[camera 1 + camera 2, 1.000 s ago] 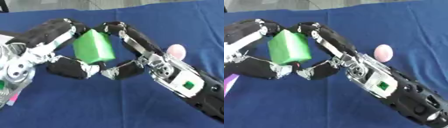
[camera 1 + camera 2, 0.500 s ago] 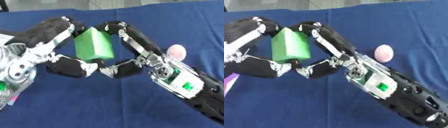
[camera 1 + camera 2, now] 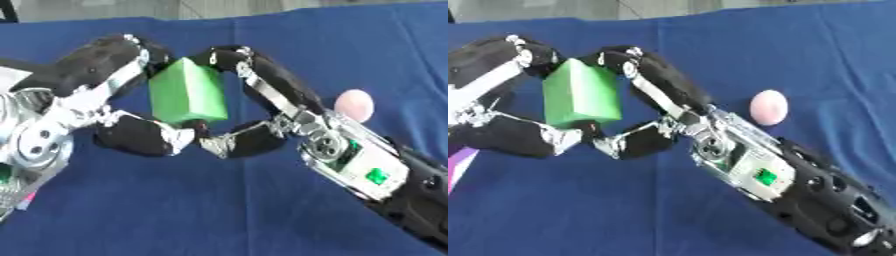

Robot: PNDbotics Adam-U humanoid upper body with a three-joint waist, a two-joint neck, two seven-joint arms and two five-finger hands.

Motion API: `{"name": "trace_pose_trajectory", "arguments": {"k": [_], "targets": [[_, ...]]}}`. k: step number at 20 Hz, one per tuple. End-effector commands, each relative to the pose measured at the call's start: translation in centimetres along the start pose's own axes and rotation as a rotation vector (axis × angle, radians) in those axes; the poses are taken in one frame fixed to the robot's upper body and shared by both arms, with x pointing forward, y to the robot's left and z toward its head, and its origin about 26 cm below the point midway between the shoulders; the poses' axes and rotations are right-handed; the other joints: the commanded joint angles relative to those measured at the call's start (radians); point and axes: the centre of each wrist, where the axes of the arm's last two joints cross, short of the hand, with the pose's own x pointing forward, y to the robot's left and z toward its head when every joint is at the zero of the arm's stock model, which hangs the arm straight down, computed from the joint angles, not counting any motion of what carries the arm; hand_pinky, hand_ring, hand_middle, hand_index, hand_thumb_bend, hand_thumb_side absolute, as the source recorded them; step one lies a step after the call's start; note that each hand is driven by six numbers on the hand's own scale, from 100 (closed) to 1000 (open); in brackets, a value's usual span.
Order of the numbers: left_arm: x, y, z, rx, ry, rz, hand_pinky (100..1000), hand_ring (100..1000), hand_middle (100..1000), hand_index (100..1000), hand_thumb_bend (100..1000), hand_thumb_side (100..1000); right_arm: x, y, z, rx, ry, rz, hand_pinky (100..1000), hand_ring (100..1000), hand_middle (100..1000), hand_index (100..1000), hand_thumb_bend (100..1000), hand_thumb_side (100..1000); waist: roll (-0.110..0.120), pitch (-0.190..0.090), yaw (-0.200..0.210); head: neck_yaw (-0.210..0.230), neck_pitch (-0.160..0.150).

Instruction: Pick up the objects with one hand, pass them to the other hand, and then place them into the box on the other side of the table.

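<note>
Up in the middle of the view, the robot's left hand [image 3: 83,107] and right hand [image 3: 271,107] meet around a bright green rectangular block [image 3: 185,96], which is held off the table between them. The left hand, black with silver joints, comes in from nine o'clock; its upper fingers [image 3: 109,60] curl over to the block's top left edge, and its thumb [image 3: 144,136] bends in under the block's lower left corner. The right hand reaches in from four o'clock; its fingers [image 3: 262,80] arch over to the block's top right corner, and its thumb [image 3: 241,140] curls in beneath the block at about six o'clock, tip close to the left thumb. Both hands are thus curled round the block, pinching it from opposite sides. The block stands nearly upright, tilted slightly, its lighter side face turned toward three o'clock.

Outward from the grip, the right forearm [image 3: 798,185] runs down toward five o'clock, carrying a silver panel with a small green patch. Just beyond it, at about three o'clock from the block, a pale pink egg-shaped object [image 3: 767,107] rests on the dark blue table cloth [image 3: 798,45]. At the left edge, near eight o'clock, a purple sliver [image 3: 458,165] shows; what it belongs to cannot be told.
</note>
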Motion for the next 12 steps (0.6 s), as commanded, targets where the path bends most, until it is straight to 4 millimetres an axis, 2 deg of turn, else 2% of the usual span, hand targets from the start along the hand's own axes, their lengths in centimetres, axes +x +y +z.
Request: {"name": "trace_pose_trajectory", "arguments": {"k": [1,6,8,9,12], "targets": [[0.36,1.43,0.96,0.032,-0.01,-0.011,750,582,457,551,100,332,-0.28,-0.29,-0.02,0.005,0.035,0.039,768,647,545,742,100,100,-0.001,-0.018,0.001,0.0,-0.005],[0.33,1.58,1.1,0.057,-0.03,-0.025,708,530,417,501,100,331,-0.26,-0.19,0.0,0.029,0.048,0.073,790,724,633,841,100,100,-0.001,-0.019,0.0,0.0,-0.007],[0.26,1.56,1.08,0.061,-0.033,-0.031,697,515,409,492,100,325,-0.28,-0.19,0.01,0.042,0.046,0.098,804,754,678,889,153,100,-0.001,-0.019,-0.001,0.002,-0.008],[0.21,1.56,1.08,0.064,-0.034,-0.036,695,512,406,487,100,308,-0.29,-0.18,0.03,0.049,0.045,0.113,817,776,708,911,211,100,-0.002,-0.019,-0.001,0.002,-0.007],[-0.07,1.52,1.01,0.067,-0.029,-0.05,684,497,394,476,100,274,-0.34,-0.19,0.08,0.069,0.046,0.152,827,794,728,929,256,100,-0.001,-0.02,-0.001,0.005,-0.005]]}}
